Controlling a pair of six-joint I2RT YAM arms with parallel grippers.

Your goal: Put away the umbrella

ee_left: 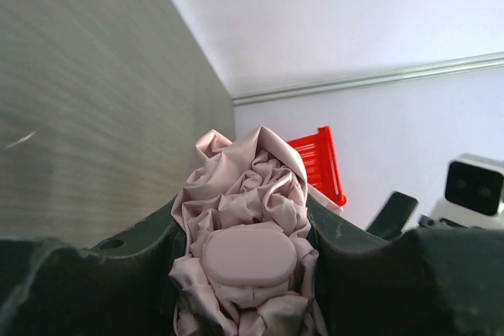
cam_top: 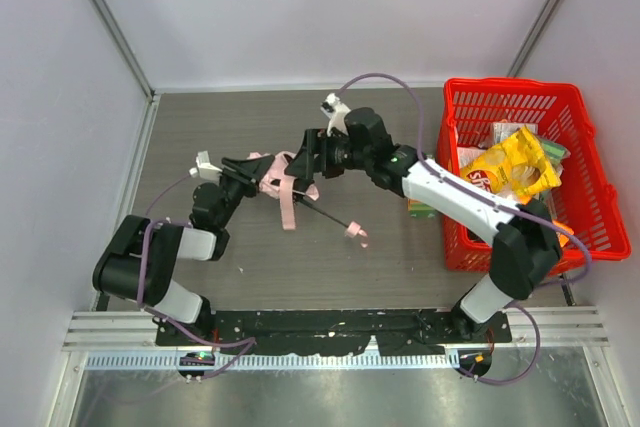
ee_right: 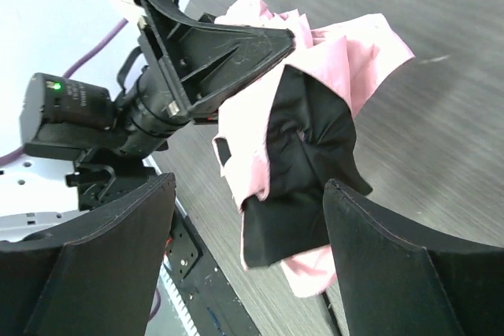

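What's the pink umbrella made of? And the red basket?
The umbrella looks like thin, soft cloth, matte pink: it crumples into many little folds. The basket looks like hard, slightly shiny plastic: its red walls are a stiff grid of bars.

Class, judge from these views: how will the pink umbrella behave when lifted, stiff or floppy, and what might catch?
Probably floppy: the umbrella fabric bunches in crumpled folds inside the left claw. Its strap trails loose, so it may snag. The dark rib sticking out looks stiff and might swing or catch.
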